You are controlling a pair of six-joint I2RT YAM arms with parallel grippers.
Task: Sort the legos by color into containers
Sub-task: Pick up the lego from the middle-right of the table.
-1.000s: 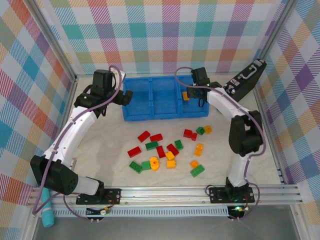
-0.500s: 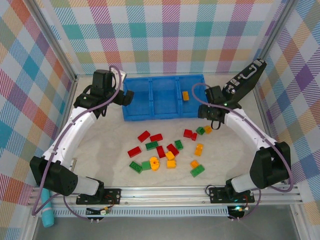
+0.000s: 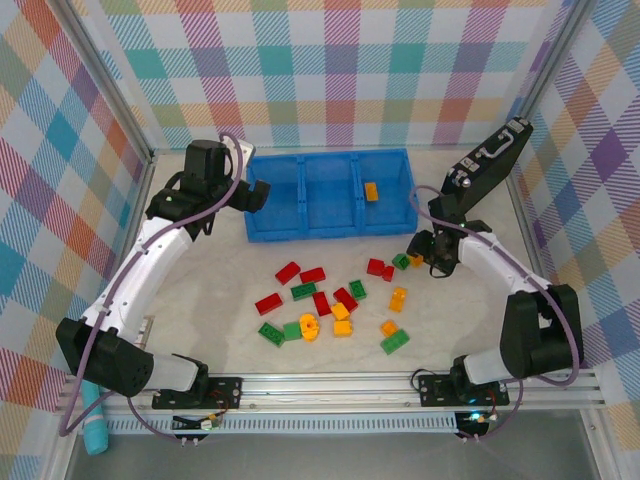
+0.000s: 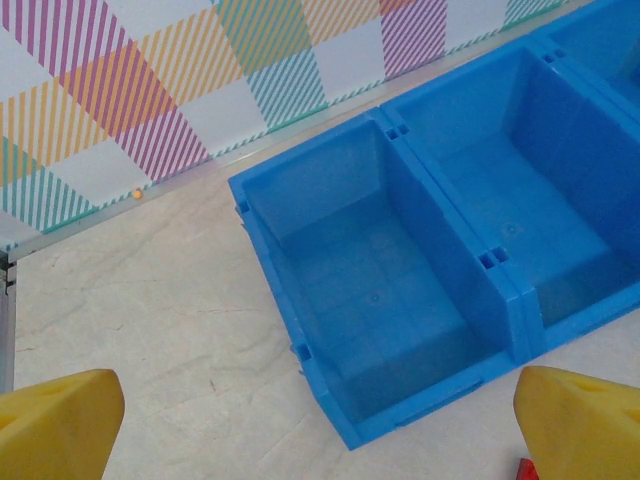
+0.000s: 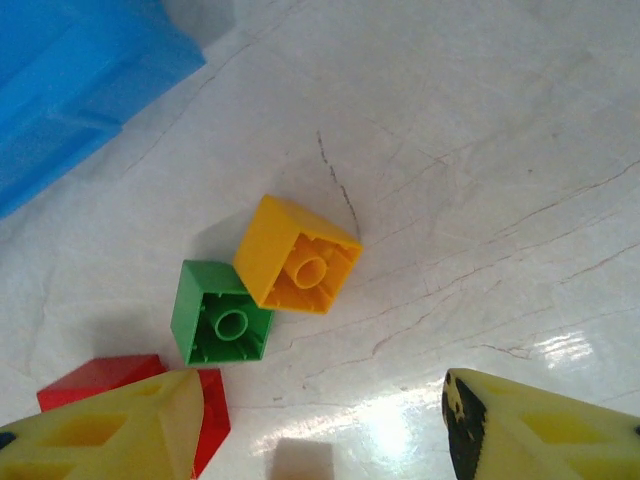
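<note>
Top view: the right pincer (image 3: 430,250) hangs at centre right over bricks beside the blue bin (image 3: 300,232). One orange brick (image 3: 371,191) lies in the bin's right compartment, and the other legos (image 3: 320,300) are scattered on the bench (image 3: 220,290). The left pincer (image 3: 255,195) waits at the bin's left end.

Left wrist view: its fingers are spread and empty.

Right wrist view: the fingers (image 5: 530,430) are parted and empty. An orange lego (image 5: 297,255) at centre touches a green one (image 5: 222,325). This looks like the approach to a pick, and the next move calls for closing on the orange lego alone.

No writing is legible.

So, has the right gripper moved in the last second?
Yes. The right gripper pulled back from the blue bin toward the near edge and now hangs by a yellow lego.
</note>
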